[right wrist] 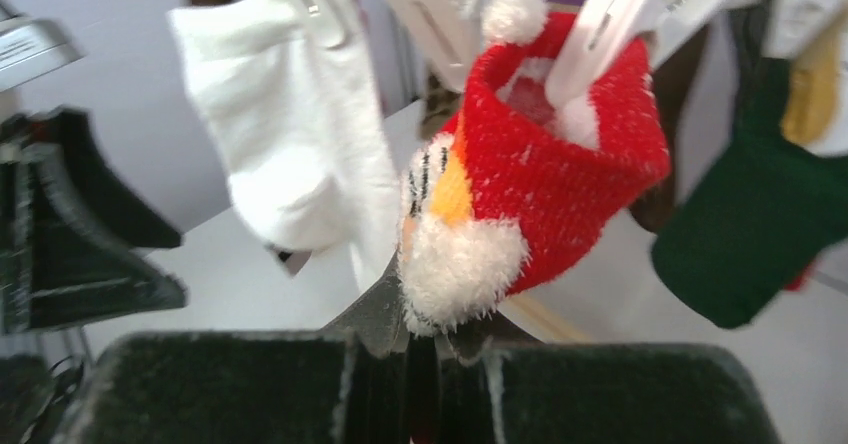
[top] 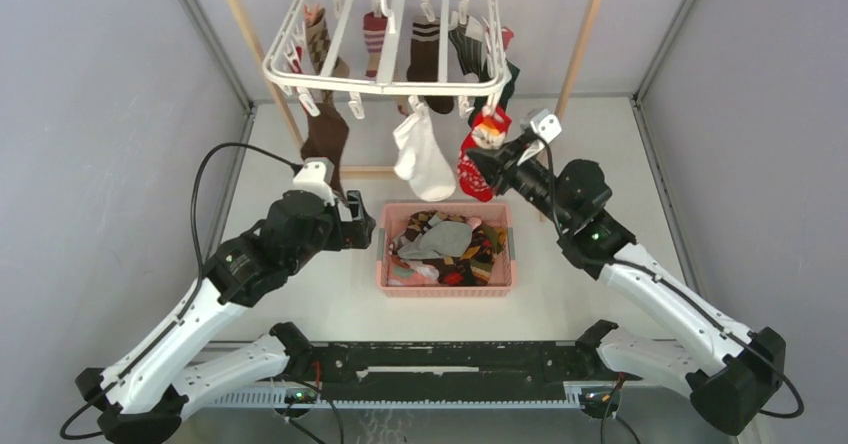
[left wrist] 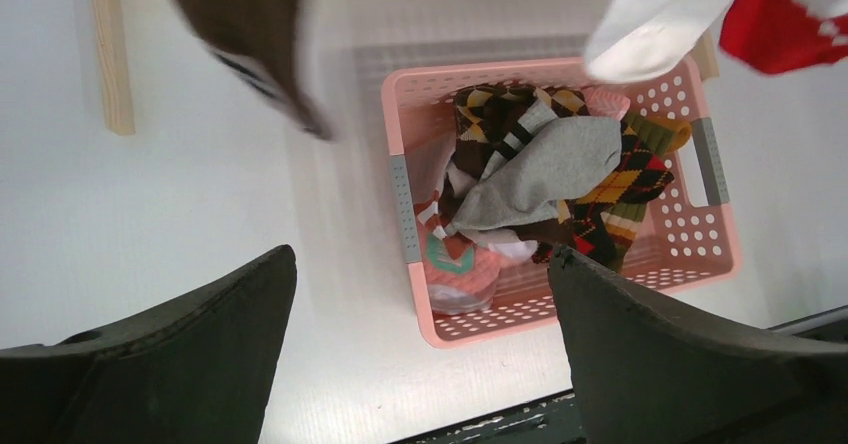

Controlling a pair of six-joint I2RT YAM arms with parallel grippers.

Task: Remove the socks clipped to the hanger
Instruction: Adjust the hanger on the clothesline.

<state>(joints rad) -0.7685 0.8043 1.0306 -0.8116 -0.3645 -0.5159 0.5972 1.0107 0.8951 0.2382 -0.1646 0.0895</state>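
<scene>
Overhead: the white hanger (top: 385,84) holds several clipped socks (top: 425,49). A pink basket (top: 445,289) on the tabletop holds many loose ones.

Left wrist: the left tool (left wrist: 422,259) gapes wide and empty above the basket.

Right wrist: the right tool (right wrist: 425,339) pinches the middle of the red sock (right wrist: 560,174), which hangs from its clip. Much likely remains.

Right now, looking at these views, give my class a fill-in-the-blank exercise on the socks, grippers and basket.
The right gripper is shut on the pompom sock, coloured ____.
The left gripper stands ____.
The loose socks lie in a basket coloured ____.
Between the dark brown sock and the pompom sock hangs a plain sock coloured ____.
Missing words: red; open; pink; white.
</scene>
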